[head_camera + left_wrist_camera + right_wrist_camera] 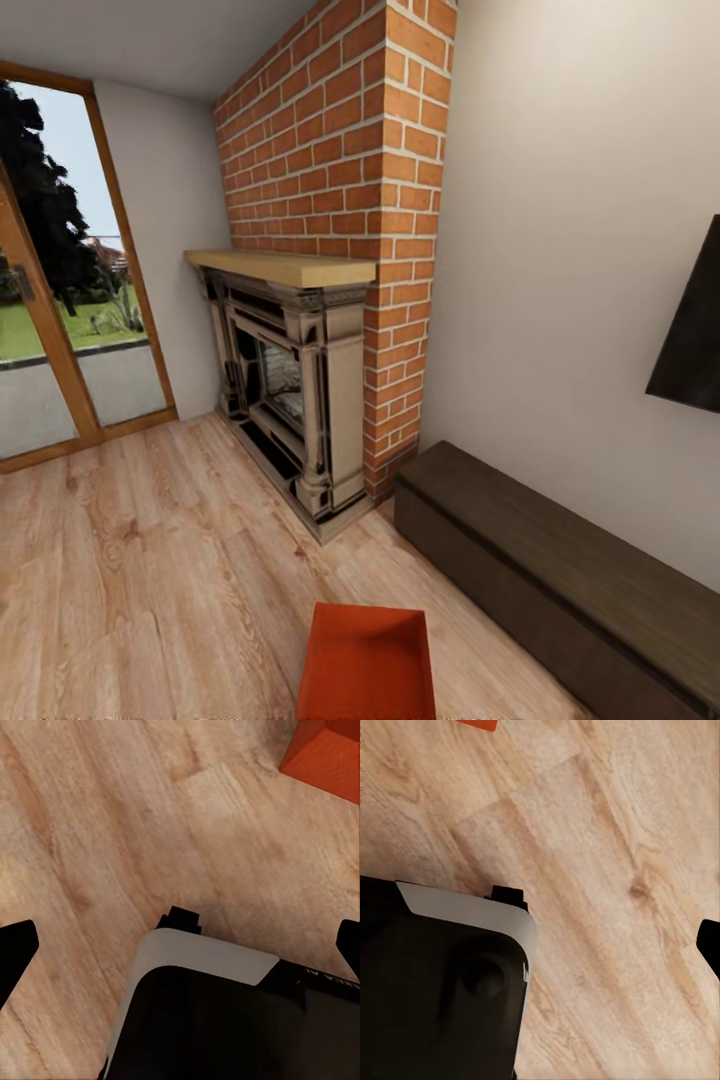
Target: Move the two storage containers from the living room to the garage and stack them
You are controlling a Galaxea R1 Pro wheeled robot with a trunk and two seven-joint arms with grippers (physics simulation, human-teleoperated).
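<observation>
At the left of the head view stand wood-framed glass doors (60, 340), with grass, a dark tree and paving beyond the panes. Right of them a plain pale wall meets a tall red-brick chimney breast (350, 150), and at its foot sits a beige, ornate fireplace surround (290, 400) under a light wooden mantel shelf (285, 266). Further right, a long, low, dark brown wooden bench (560, 570) runs along the pale wall, and a flat black screen (695, 330) hangs above it at the right edge of the view. Light wood-plank flooring (150, 560) covers the living room. One orange-red rectangular plastic storage container (367, 662), open at the top, rests on these planks at the bottom edge of the head view, a little in front of the fireplace and near the bench's near end. In the left wrist view an orange-red corner of a container (324, 756) lies on the planks, well apart from the robot's black-and-white base (202, 1012); the left gripper's (184, 945) dark fingertips (15, 949) sit far apart with nothing between them. In the right wrist view a sliver of orange-red container (478, 723) meets the frame edge, and only one dark fingertip (710, 941) shows, so I cannot tell how the right gripper stands.
</observation>
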